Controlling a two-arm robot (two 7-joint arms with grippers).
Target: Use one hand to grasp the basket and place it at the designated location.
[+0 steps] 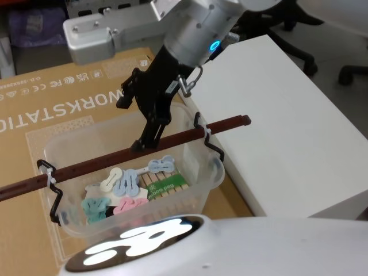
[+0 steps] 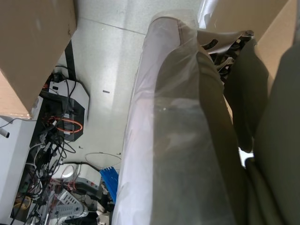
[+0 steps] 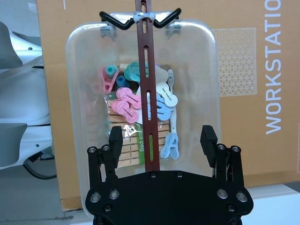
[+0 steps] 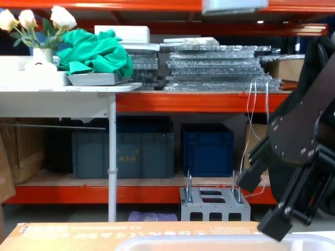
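- Hovering over the basket, my right gripper has its jaws spread wide and grasps nothing.
- In my right wrist view the two black fingers stand on either side of the dark red-brown bar handle, which runs between them with clear space on both sides.
- From the head view one fingertip looks to be down at the bar, but I cannot tell whether it touches.
- The basket, a translucent white tub with rounded corners, sits on a brown cardboard box printed with "WORKSTATION".
- The bar lies along the tub's length and sticks out past both short ends; a black hook is fastened to it at the end far from my wrist.
- Inside the tub lies a heap of clothes pegs in pink, teal, pale blue and cream, on top of a pack of wooden ones.
- A white table stands just beside the box on my right.
- In the chest view my gripper hangs large at the right edge, just above the tub's rim.
- Behind it are orange shelves with dark blue crates and a small grey metal crate on the floor.
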